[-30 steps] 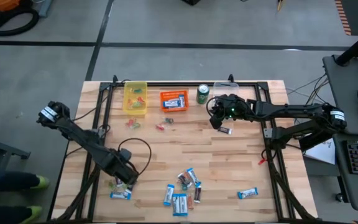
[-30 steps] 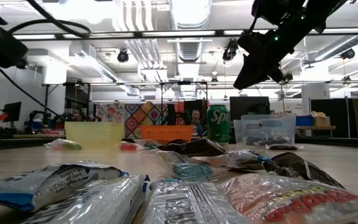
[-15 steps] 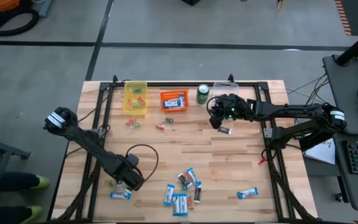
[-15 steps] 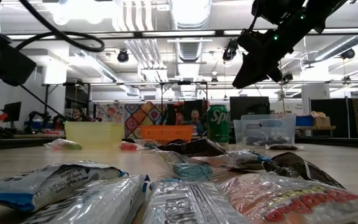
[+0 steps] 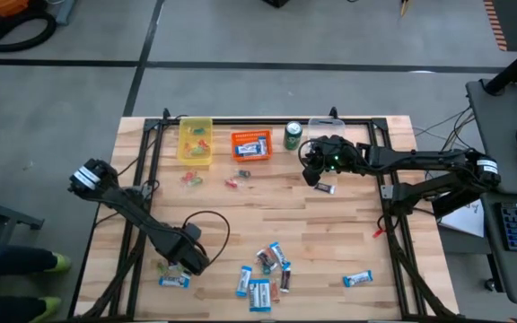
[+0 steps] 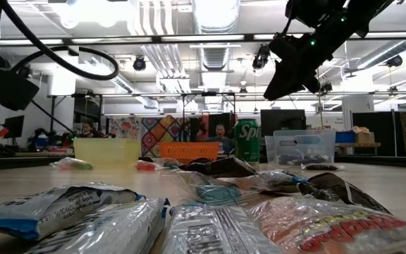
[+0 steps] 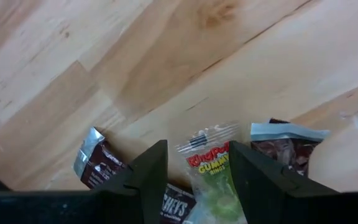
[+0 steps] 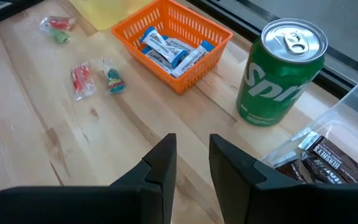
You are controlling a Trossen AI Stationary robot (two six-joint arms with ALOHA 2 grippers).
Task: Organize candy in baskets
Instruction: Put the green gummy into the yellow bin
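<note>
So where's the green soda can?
In the high view, the green soda can stands upright at the table's far edge, between the orange basket and the clear basket, close to the right gripper.

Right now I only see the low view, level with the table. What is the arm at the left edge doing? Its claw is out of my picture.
Observer: The left gripper is down at the table's left side, fingers open on either side of a gummy packet.
Operator: Is anything in the orange basket?
Observer: Yes, the orange basket holds blue-and-white bars.
Operator: And the other claw?
Observer: The right gripper is nearly closed and empty, near the can.
</note>
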